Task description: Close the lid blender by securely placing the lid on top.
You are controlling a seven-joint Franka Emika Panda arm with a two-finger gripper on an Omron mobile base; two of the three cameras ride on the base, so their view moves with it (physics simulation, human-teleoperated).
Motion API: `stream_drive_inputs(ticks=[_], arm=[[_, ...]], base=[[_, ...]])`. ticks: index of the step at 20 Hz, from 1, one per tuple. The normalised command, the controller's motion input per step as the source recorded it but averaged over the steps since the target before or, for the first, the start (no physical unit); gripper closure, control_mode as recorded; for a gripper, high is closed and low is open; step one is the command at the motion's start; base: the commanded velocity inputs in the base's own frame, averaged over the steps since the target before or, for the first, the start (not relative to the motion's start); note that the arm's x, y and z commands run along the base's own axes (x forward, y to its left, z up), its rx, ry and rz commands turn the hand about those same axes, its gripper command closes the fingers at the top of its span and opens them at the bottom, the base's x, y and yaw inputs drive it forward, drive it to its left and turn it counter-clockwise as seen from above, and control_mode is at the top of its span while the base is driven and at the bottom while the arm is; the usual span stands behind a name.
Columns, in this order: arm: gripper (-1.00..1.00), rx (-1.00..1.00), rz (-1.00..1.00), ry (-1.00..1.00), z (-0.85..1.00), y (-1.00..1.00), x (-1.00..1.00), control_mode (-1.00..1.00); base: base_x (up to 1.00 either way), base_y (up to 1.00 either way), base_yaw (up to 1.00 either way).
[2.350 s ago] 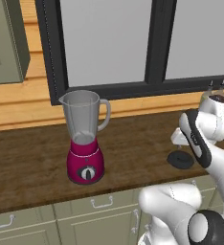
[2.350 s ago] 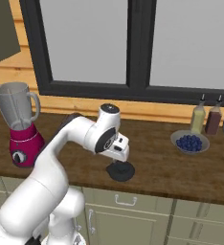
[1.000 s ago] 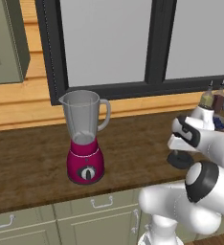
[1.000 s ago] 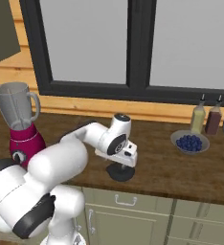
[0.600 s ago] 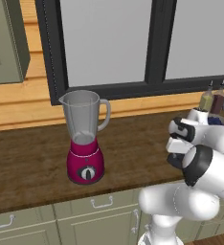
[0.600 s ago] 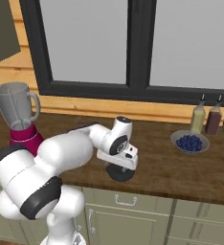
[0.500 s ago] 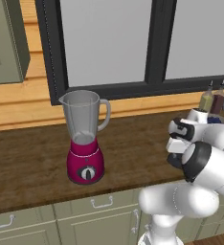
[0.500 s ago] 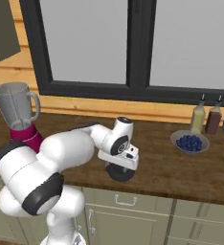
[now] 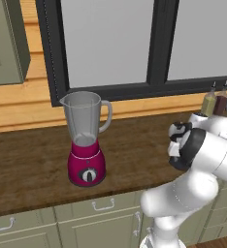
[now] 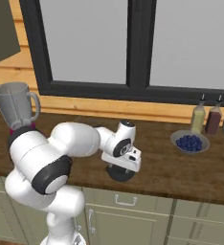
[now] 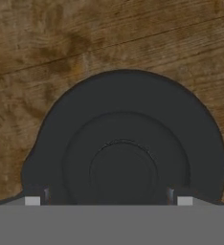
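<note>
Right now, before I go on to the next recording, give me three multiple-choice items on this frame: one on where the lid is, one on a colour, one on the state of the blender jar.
1. Where is the lid?
A. on the jar
B. flat on the wooden counter
C. in the bowl of blueberries

2. What colour is the base of the blender?
A. magenta-red
B. green
C. white

3. How is the blender's jar?
A. lidded
B. tipped over
C. upright with an open mouth

Key: 1 B, the hand view shows the black disc lying on wood grain; 2 A, the left base view shows it; 3 C, the jar stands open-topped.
</note>
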Motion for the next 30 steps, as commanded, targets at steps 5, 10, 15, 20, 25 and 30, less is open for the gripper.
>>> stream_drive_inputs(ticks=[5, 10, 15, 20, 25, 30], arm=[[-1.00, 0.00, 0.00, 0.00, -0.28, 0.00, 0.28, -1.00], [-1.00, 0.00, 0.00, 0.00, -0.36, 0.00, 0.17, -1.00], [1.00, -0.04, 0.00, 0.02, -0.76, 0.20, 0.00, -1.00], [1.00, 0.00, 0.00, 0.00, -0.38, 0.28, 0.00, -1.00], [1.00, 0.00, 0.00, -0.03, -0.02, 0.31, 0.00, -1.00], [1.00, 0.00, 0.00, 0.00, 0.00, 0.31, 0.00, -1.00]], base=[[0.00, 0.00, 0.00], [0.00, 0.00, 0.00], [0.00, 0.00, 0.00], [0.00, 0.00, 0.00], [0.00, 0.00, 0.00], [0.00, 0.00, 0.00]])
